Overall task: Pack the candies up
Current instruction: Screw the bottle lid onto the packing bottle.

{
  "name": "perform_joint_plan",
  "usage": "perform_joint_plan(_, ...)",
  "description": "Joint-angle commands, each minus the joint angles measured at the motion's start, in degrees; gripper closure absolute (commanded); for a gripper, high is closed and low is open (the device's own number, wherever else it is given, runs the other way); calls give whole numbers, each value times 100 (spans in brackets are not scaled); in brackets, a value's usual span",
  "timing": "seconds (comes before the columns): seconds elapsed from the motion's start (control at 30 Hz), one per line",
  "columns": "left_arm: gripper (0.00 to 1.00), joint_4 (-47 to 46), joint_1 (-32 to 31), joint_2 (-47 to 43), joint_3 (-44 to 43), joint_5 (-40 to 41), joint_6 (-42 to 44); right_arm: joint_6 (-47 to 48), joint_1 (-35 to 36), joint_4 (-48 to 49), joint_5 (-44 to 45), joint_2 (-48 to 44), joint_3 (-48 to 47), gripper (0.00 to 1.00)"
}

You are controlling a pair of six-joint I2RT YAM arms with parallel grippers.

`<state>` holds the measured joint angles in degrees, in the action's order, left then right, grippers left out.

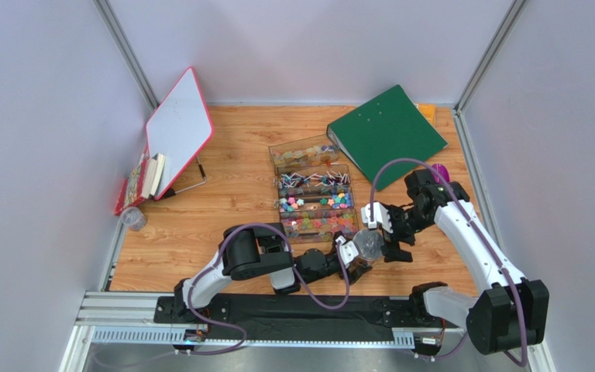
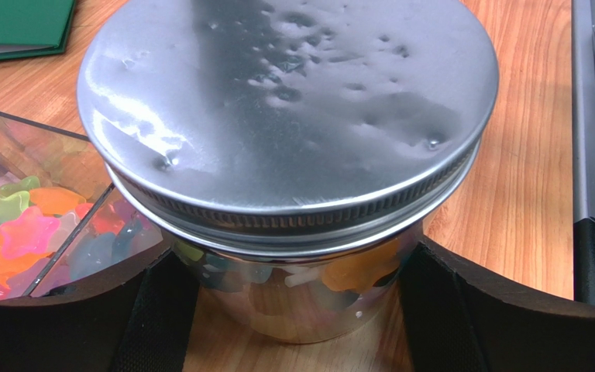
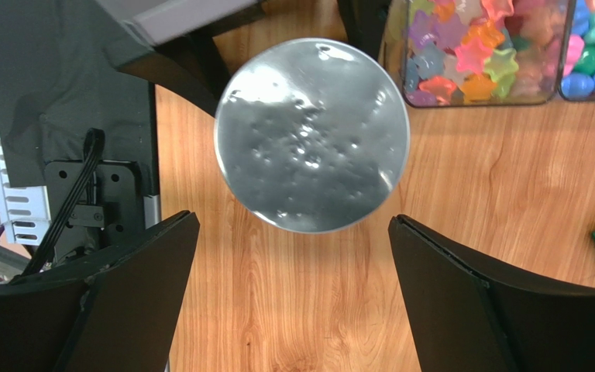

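Two grippers on one jar, at the near side of the table, just beside the tray. L gripper sits low & side-on, fingers clasped on the glass below the lid, prob. to brace the jar so it can't spin or slide. Contact looks firm on both sides, tho the very tips are hidden under the lid rim.

R gripper hangs above & to the right, angled down. Its fingers are spread wide, clear of the lid on either side, gripping nothing. Lid is centred btwn them, which suits a pinch & twist. Lid sits level on the threads; can't tell if it's screwed tight or just resting.

Candies: most lie in the tray compartments, stars & rounder bits sorted by kind. Some show thru the glass inside the jar. Judging by that, filling is done or partly done & this step is about the lid. Closing or opening, can't say which.

Risk: the dented, shiny lid looks slick, so an off-centre pinch could tip the jar toward the tray.
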<state>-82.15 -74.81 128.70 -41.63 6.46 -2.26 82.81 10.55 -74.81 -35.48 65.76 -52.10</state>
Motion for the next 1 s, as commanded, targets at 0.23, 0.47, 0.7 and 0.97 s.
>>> perform_joint_plan(0.23, 100, 1201, 1, 243, 331, -75, 50, -318, 563, 186, 146, -291, 313, 0)
perform_joint_plan(0.47, 100, 1210, 1, 252, 357, 40, 103, -300, 563, -16, 296, -669, 516, 0)
perform_joint_plan(0.7, 100, 1263, 10, 295, 304, 110, 103, -475, 615, -517, 270, -1161, 604, 0)
perform_joint_plan(0.97, 100, 1315, 19, 339, 295, -4, 77, -897, 730, -185, 744, -1443, 543, 0)
